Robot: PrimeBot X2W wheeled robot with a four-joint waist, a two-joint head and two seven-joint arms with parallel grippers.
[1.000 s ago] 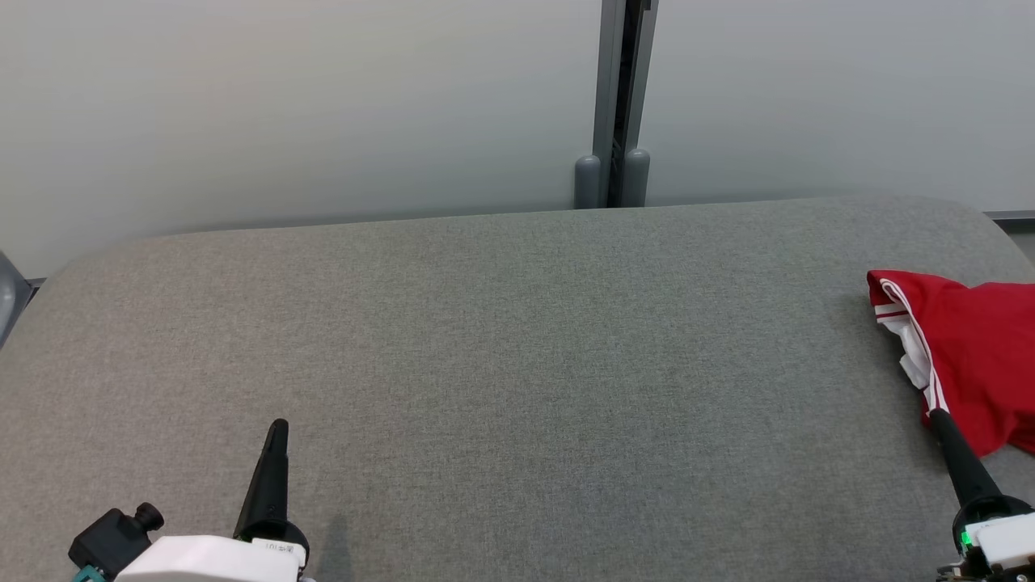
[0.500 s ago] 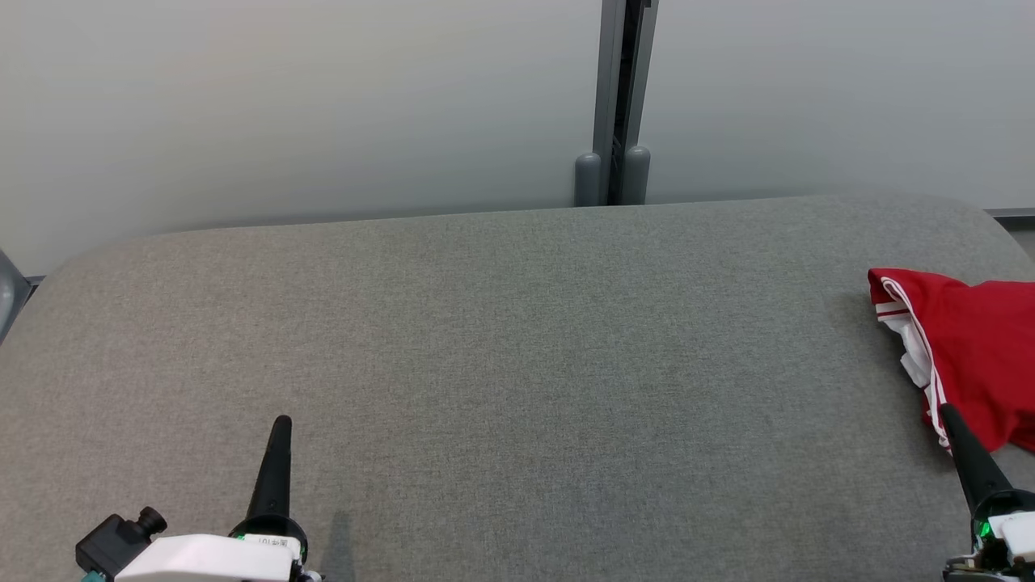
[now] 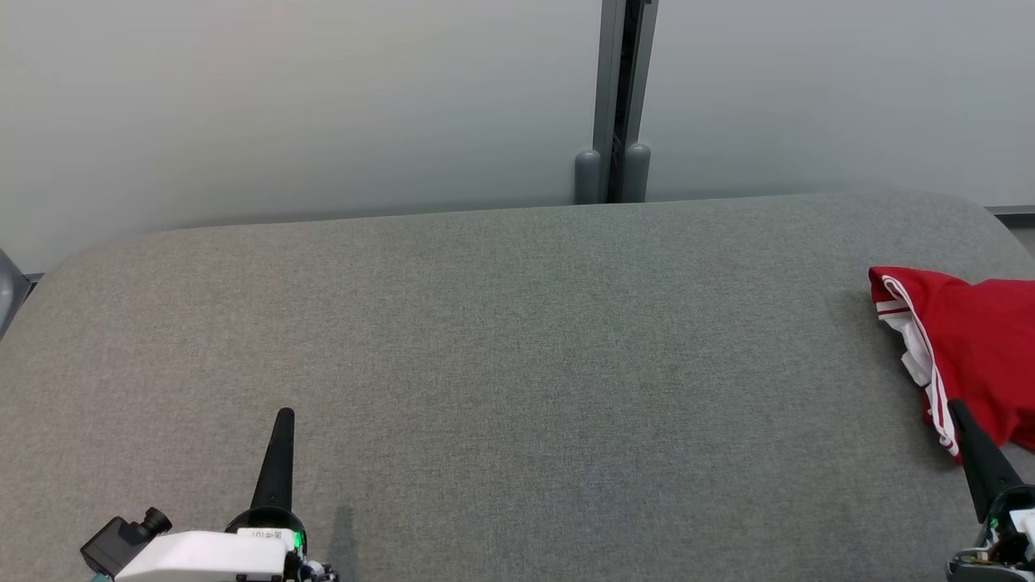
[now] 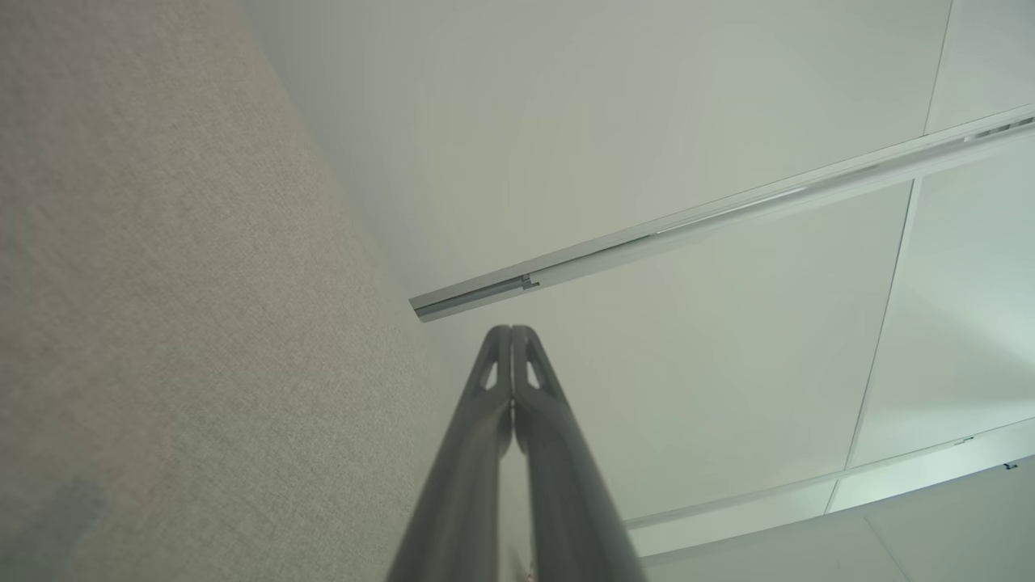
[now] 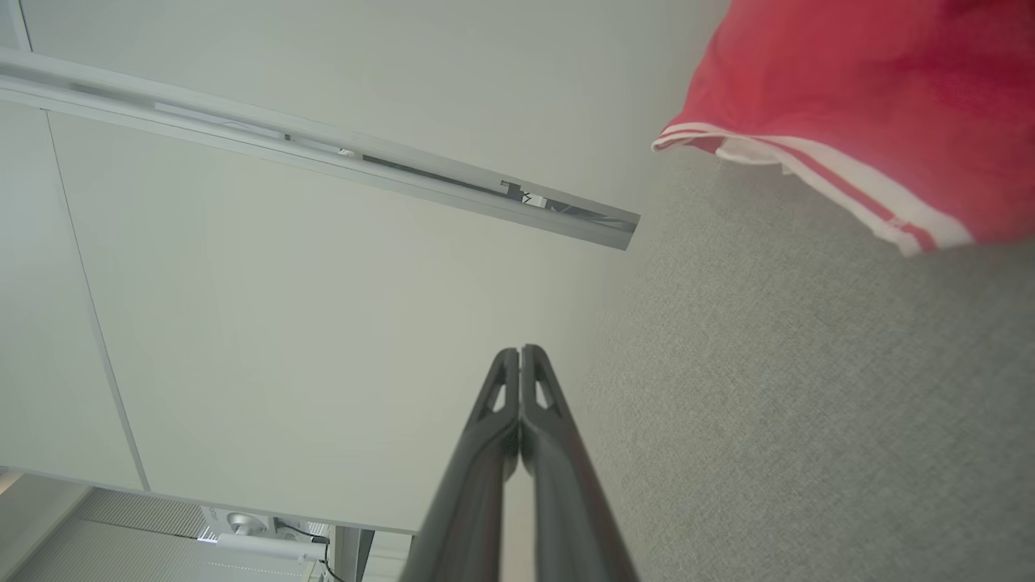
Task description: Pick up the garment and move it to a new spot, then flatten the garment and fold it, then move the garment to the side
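I see the garment (image 3: pixel 970 356), red with white trim and stripes, lying bunched at the right end of the desk (image 3: pixel 517 339), partly cut off by the head view's edge. The desk has a grey fabric top with rounded far corners.

My right gripper (image 3: pixel 958 408) sits at the desk's near right corner. Its dark tip overlaps the garment's near striped hem in the head view, though I cannot tell whether it touches the cloth. In the right wrist view that gripper (image 5: pixel 520 352) is clenched, fingers pressed together with nothing between them, and the garment (image 5: pixel 873 97) lies apart from the tips on the desk fabric.

My left gripper (image 3: pixel 283 420) is over the desk's near left part, well above bare fabric. Its wrist view shows the gripper (image 4: pixel 512 331) clenched too, and empty.

Behind the desk's far edge stand pale wall panels (image 3: pixel 323 105) joined by a grey post (image 3: pixel 618 97).
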